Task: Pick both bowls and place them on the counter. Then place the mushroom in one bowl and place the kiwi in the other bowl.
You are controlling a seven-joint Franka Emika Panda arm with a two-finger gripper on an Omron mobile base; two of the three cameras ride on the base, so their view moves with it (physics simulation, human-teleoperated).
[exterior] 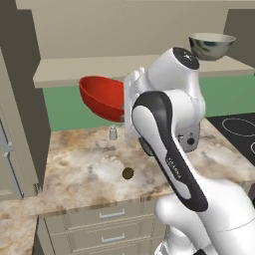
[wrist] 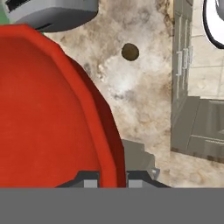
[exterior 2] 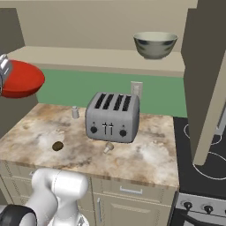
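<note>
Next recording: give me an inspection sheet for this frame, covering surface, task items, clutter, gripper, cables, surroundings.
Surface: counter, mottled stone.
Job's things: red bowl held in the air above the counter; grey bowl on the shelf; kiwi and mushroom lying on the counter.
Clutter: toaster, small shaker.
Gripper: gripper shut on the red bowl's rim.
Cables: nothing seen.
Surroundings: stovetop to the right, drawers below.
</note>
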